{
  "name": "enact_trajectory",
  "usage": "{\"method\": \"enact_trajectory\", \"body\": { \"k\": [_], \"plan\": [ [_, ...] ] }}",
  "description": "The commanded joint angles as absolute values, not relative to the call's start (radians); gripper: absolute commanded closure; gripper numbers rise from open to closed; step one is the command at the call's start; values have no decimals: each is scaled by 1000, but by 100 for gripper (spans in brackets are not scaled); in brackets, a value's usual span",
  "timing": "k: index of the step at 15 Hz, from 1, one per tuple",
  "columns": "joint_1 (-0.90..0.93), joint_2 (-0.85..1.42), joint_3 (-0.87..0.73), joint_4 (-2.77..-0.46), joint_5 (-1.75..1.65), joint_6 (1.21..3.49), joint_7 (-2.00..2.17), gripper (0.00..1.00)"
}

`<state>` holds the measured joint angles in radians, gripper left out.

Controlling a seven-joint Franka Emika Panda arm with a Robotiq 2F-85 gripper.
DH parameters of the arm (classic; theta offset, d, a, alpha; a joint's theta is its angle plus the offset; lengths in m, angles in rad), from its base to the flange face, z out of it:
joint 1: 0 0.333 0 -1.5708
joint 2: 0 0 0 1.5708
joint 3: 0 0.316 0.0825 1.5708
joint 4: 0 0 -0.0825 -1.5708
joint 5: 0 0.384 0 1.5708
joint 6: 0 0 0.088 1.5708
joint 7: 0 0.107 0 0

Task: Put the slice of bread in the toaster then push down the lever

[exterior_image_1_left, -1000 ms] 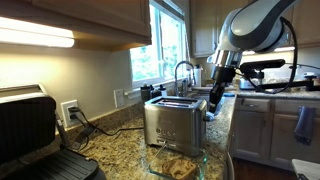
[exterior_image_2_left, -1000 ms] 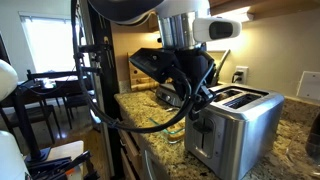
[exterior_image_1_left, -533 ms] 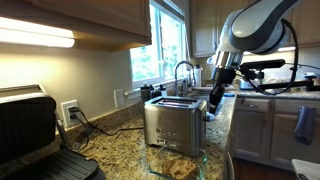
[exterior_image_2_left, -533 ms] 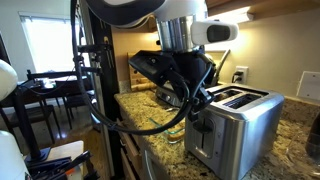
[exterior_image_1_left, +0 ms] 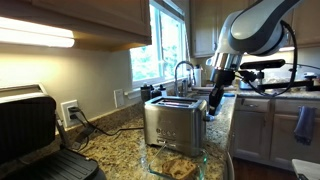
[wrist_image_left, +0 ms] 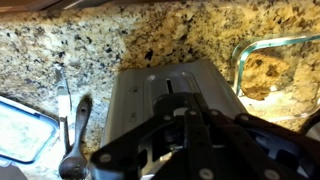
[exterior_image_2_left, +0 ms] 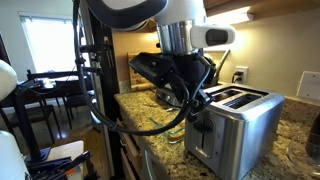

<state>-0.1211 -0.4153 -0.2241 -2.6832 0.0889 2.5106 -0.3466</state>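
Note:
The brushed-steel toaster (exterior_image_1_left: 175,122) (exterior_image_2_left: 237,125) stands on the granite counter, and its narrow end face (wrist_image_left: 168,92) fills the middle of the wrist view. My gripper (exterior_image_1_left: 212,102) (exterior_image_2_left: 194,100) (wrist_image_left: 188,128) hangs shut right at that end, fingers together over the dark lever slot (wrist_image_left: 168,86). The lever itself is hidden behind the fingers. The slice of bread is hidden; the top slots (exterior_image_2_left: 236,97) show nothing sticking out.
A glass dish (exterior_image_1_left: 160,168) (wrist_image_left: 240,55) holding golden-brown bread-like pieces (wrist_image_left: 262,73) sits beside the toaster. A black-and-silver grill press (exterior_image_1_left: 30,135) (exterior_image_2_left: 150,68) stands open farther along the counter. A metal spoon (wrist_image_left: 76,135) and a white container (wrist_image_left: 18,130) lie near the toaster's end. A sink faucet (exterior_image_1_left: 183,72) stands behind.
The wrist has shifted very slightly at the toaster's end. The gripper stays shut and the toaster has not moved.

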Motion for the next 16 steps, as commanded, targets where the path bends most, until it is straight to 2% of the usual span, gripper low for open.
{"method": "enact_trajectory", "body": {
  "k": [1, 16],
  "plan": [
    [-104, -399, -224, -2691, 89, 2555, -329, 97],
    [-106, -316, -218, -2654, 92, 2575, -315, 97]
  ]
}}
